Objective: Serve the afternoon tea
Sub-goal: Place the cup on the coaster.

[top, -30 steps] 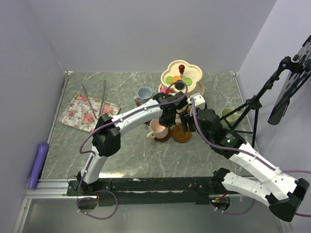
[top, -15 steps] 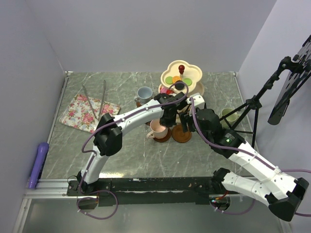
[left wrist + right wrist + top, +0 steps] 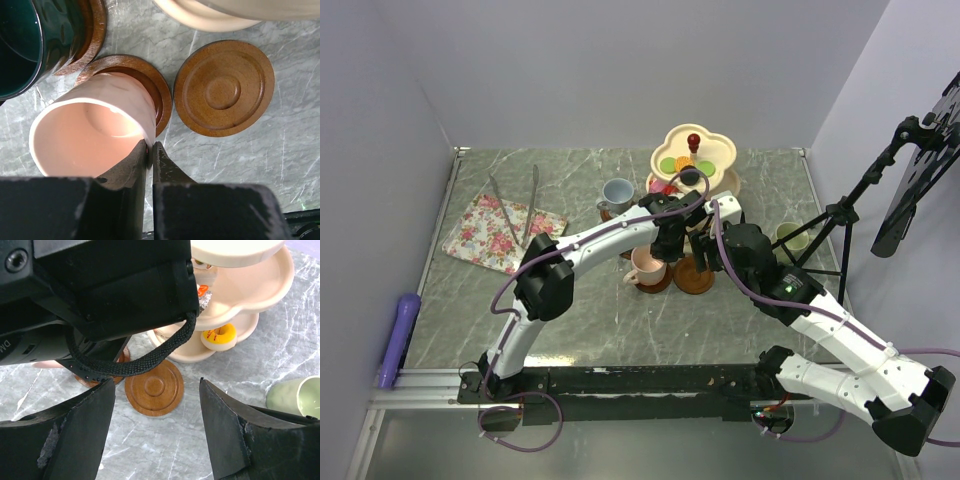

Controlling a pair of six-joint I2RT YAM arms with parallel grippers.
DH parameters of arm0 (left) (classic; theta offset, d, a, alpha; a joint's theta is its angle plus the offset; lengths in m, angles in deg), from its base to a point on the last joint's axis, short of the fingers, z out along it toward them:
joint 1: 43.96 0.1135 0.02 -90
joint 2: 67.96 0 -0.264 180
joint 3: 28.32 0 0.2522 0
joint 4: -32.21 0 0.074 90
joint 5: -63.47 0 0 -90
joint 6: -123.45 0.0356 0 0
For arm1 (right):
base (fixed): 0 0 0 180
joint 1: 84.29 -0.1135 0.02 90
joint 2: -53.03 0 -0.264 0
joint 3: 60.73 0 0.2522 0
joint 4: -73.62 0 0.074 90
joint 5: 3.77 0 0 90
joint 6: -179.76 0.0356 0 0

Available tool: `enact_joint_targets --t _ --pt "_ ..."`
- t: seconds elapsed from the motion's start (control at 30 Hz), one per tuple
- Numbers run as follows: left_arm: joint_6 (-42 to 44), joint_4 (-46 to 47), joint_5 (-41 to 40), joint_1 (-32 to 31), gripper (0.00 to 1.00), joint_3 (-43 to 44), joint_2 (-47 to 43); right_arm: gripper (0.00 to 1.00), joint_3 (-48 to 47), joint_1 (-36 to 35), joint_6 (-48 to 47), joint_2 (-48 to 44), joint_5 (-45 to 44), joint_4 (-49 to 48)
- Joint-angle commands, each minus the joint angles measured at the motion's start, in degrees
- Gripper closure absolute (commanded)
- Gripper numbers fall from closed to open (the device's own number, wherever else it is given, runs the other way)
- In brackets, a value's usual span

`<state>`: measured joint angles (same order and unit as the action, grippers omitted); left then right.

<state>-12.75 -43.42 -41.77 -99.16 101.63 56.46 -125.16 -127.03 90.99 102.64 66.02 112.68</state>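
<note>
Your glossy pink mug (image 3: 95, 130) stands in its round brown wooden saucer (image 3: 145, 67), in the middle of the table just in front of the cream three-tier scalloped stand with the red knob (image 3: 693, 160). Your left gripper (image 3: 150, 145) is clenched on the right wall of that mug, one finger inside the rim and one outside. You look to be at the end of the placing step: the mug is on its saucer but not yet let go.

Next, you need to part those fingers and lift clear without dragging the rim, since a sideways tug could tip the mug or slide it off the saucer. Whether the base sits fully flat cannot be told from here.

Just beside it lies a second, bare brown saucer (image 3: 224, 88). Your right gripper (image 3: 156, 381) hangs over it, spread wide and holding nothing. The light green mug (image 3: 295, 397) lies off to its right, likely the next one to fetch. The dark green mug (image 3: 30, 45) already has a saucer. The grey-blue mug (image 3: 617, 192) stands to the left of the stand.

No brand or label shows on the crockery. A few white letters on the left arm's black casing are cut off at the edge of the right wrist view and cannot be read.
</note>
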Motion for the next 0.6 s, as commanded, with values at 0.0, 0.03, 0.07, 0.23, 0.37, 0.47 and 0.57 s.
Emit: enact_joint_targets --t 0.0,0.03,0.07,0.23,0.37,0.47,0.57 --pt "0.4 1.49 0.13 0.36 0.88 2.91 0.29 0.25 -1.44 0.47 0.52 -0.3 -0.27 -1.13" --pt "0.49 1.57 0.13 0.36 0.88 2.91 0.3 0.25 -1.44 0.47 0.52 -0.3 -0.27 -1.13" --pt "0.49 1.75 0.22 0.36 0.88 2.91 0.21 0.25 -1.44 0.55 0.61 -0.3 -0.18 -1.13" --pt "0.58 3.5 0.04 0.36 0.87 2.3 -0.41 0.25 -1.44 0.55 0.44 -0.3 -0.1 -1.22" --pt "0.76 4.12 0.57 0.44 0.87 2.3 -0.14 0.25 -1.53 0.55 0.44 -0.21 -0.01 -1.22" --pt "0.84 4.03 1.09 0.53 0.87 2.3 0.21 0.25 -1.53 0.64 0.43 -0.21 -0.01 -1.04" --pt "0.84 4.12 1.53 0.53 0.85 2.12 0.21 0.25 -1.53 0.73 0.44 -0.03 0.08 -1.04"
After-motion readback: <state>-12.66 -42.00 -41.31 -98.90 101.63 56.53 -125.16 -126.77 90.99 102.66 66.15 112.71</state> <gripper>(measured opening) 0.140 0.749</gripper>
